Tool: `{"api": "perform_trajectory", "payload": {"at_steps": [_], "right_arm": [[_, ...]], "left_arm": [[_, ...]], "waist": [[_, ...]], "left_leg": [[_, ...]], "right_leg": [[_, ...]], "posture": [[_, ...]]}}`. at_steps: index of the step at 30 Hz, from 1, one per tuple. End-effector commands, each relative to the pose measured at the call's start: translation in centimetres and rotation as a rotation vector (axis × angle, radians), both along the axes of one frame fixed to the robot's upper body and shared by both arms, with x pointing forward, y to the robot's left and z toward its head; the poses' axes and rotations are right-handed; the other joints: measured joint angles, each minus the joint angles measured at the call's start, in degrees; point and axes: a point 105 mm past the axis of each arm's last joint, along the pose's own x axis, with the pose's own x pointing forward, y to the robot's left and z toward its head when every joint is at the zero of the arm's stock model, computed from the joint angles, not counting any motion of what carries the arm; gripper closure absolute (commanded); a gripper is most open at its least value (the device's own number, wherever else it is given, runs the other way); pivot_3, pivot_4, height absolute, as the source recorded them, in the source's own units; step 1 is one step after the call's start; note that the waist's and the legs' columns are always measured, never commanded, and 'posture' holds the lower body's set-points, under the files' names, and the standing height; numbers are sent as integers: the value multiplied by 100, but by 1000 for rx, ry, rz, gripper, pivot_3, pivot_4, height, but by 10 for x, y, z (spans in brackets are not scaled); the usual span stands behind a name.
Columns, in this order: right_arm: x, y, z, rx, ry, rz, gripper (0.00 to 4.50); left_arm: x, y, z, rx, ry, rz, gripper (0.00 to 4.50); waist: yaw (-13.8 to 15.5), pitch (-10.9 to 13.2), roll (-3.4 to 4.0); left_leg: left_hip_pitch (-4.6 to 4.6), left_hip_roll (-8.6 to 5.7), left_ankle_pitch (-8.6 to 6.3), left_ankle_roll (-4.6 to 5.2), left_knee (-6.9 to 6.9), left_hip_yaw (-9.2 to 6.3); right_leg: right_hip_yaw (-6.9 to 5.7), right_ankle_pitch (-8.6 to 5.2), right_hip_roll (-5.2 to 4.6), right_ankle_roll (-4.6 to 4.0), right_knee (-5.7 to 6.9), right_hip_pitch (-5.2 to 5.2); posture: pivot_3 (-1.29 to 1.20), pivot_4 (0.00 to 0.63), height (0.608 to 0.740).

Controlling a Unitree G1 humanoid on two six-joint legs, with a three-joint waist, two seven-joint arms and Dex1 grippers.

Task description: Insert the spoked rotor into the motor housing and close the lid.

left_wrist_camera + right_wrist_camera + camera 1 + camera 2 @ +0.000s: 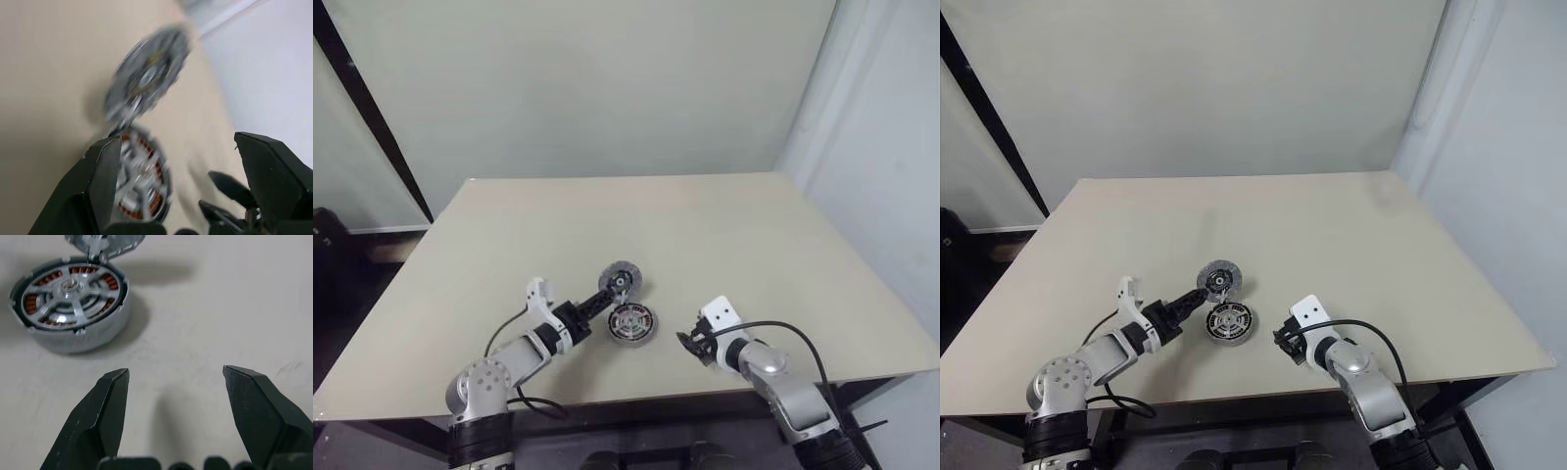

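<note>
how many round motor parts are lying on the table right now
2: the motor housing, with the spoked rotor seated inside it, near the front edge between the grippers; and the lid, just behind it, leaning on its rim.

1. Left gripper (181, 186): both black fingers rise into view, set wide apart with nothing between them.
2. Motor housing (164, 205): silver cup on the beige table (44, 98), partly hidden behind one finger (98, 186).
3. Spoked rotor (142, 181): seated inside the housing; copper windings and silver spokes visible.
4. Lid (146, 73): grey disc, blurred, just beyond the housing, its edge meeting the housing rim. Tilt cannot be judged.
5. Second gripper (230, 196): dark fingertips visible near the table edge.
</note>
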Motion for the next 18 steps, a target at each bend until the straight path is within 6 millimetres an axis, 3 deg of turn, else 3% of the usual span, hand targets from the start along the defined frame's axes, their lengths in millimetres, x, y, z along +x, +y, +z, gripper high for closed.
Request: {"api": "perform_trajectory", "payload": {"at_steps": [1, 5, 11, 14, 18], "right_arm": [[10, 15, 36, 140, -86, 15, 1322], [12, 46, 56, 289, -78, 70, 2416], [29, 84, 47, 268, -54, 127, 4440], [32, 92, 22, 199, -8, 147, 4440], [20, 92, -20, 76, 70, 207, 4440]], "left_arm": [[0, 1, 34, 92, -170, -49, 535], [0, 26, 29, 225, -203, 12, 523], [0, 48, 21, 282, -214, 82, 523], [-2, 44, 22, 280, -231, 71, 523], [-7, 41, 20, 295, -230, 56, 523]], "waist": [[-6, 1, 0], [-61, 4, 10], [-87, 3, 10], [-91, 2, 8], [-126, 2, 11]], "left_leg": [[1, 0, 0, 0, -1, 0], [10, 7, 0, 0, -6, 4], [5, 5, 0, 0, -2, -4], [1, -1, 0, 0, -2, -1], [0, -2, -1, 0, -9, -2]], "right_leg": [[0, 0, 0, 0, 0, -1], [0, 0, 5, 0, 5, -2], [-2, 0, 4, -1, 3, 1], [1, 1, -3, 0, -2, 1], [2, 1, -4, 0, -2, -1]], "posture": [[0, 0, 740], [0, 0, 740], [0, 0, 740], [0, 0, 740], [0, 0, 740]]}}
